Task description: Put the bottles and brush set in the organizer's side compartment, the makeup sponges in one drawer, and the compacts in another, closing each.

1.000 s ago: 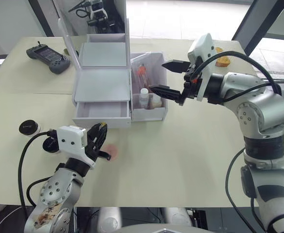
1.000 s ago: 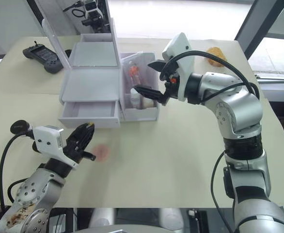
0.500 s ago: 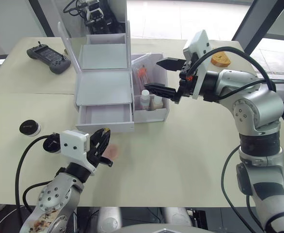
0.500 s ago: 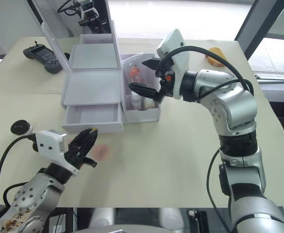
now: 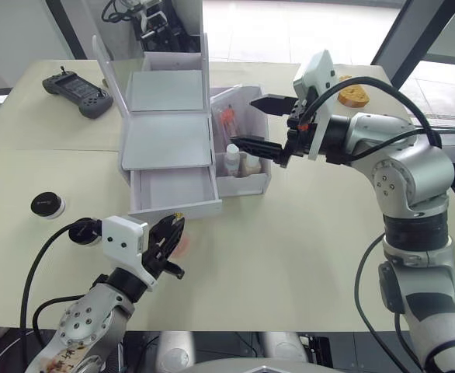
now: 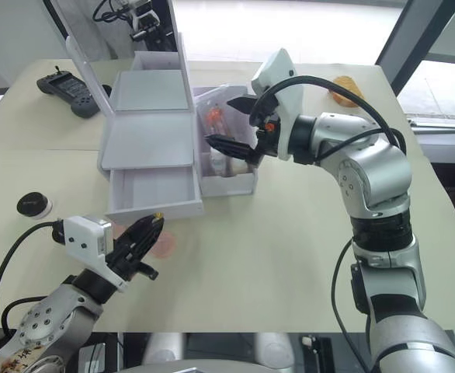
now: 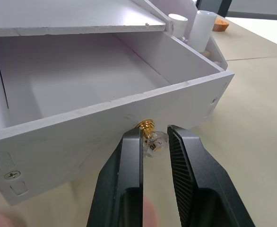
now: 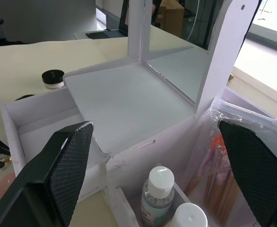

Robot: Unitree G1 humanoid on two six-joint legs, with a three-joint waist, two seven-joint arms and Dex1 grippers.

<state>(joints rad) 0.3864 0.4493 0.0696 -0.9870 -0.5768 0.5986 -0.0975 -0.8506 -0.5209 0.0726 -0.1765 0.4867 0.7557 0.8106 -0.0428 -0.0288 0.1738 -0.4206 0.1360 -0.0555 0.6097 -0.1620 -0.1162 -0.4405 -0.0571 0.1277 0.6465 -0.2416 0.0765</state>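
The white organizer (image 5: 168, 136) stands mid-table with its lower drawer (image 5: 175, 189) pulled out and empty. My left gripper (image 7: 152, 135) is shut on that drawer's gold knob (image 7: 148, 126), at the drawer front. One pink makeup sponge (image 6: 164, 245) lies on the table just under the gripper. The side compartment (image 5: 247, 180) holds the two bottles (image 8: 157, 191) and the brush set (image 8: 222, 176). My right gripper (image 5: 263, 123) hovers open just above and in front of that compartment, holding nothing. One compact (image 5: 46, 204) lies far left; another (image 5: 82, 231) is partly hidden behind my left wrist.
The mirror lid (image 5: 182, 27) stands upright behind the organizer. A black controller (image 5: 80, 92) lies at the back left and an orange-brown lump (image 5: 354, 94) at the back right. Bare table stretches in front of the organizer and to its right.
My left gripper has drawn back toward the table's front, holding the knob, and the lower drawer has slid further out. The right gripper rose slightly, then held still.
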